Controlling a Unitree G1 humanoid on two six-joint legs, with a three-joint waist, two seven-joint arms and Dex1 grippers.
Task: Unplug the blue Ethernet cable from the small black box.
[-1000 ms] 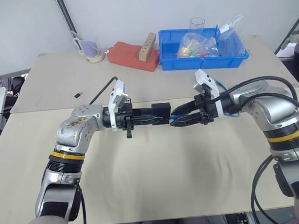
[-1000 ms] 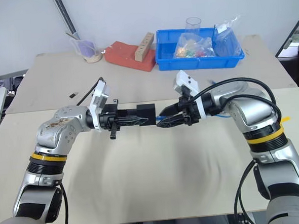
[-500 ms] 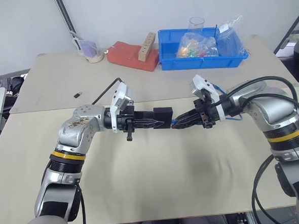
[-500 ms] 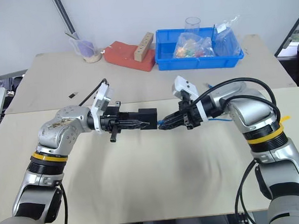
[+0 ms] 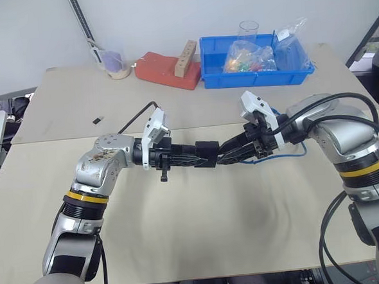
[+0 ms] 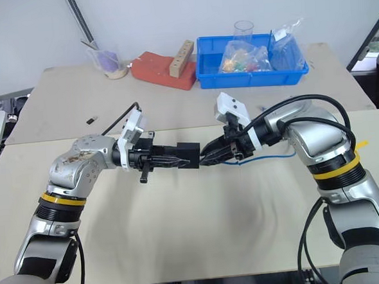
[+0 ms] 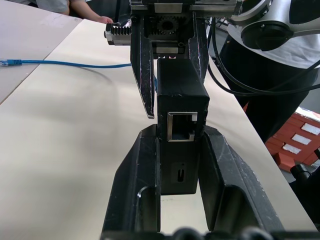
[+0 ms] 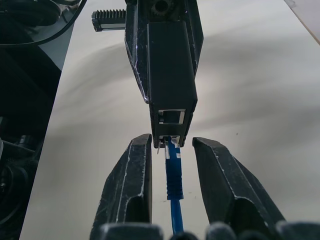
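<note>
Left gripper (image 5: 200, 160): jaws clamped on the small black box (image 5: 208, 163), one finger on each flat side, box held above the table (image 5: 202, 244). In the left wrist view the box (image 7: 181, 105) stands on edge between the fingers (image 7: 137, 200), with an empty port facing the camera.

Right gripper (image 8: 171, 172): jaws apart, one finger on each side of the blue Ethernet cable (image 8: 173, 177) without visibly touching it. The cable's plug sits in the lower port of the box (image 8: 170, 75); the port above it is empty. The fingertips stop just short of the box's face.

Arm pose: in the left eye view the left forearm reaches toward 3 o'clock, roughly level. The right forearm reaches toward 9 o'clock with the gripper (image 5: 232, 155) tilted downward. The two grippers meet tip to tip over the middle of the table.

Cable run: from the box the cable (image 5: 277, 154) passes under the right gripper and sags in a loop toward 3 o'clock, beneath the right wrist.

Room: the table surface below and at 6 o'clock of the grippers is bare. At 12 o'clock, well apart, stand a blue bin (image 5: 257, 66) with bagged items, a red block (image 5: 168, 69) and a small cup (image 5: 116, 64). A tiny dark object (image 5: 99, 120) lies at 10 o'clock, near the left elbow.
</note>
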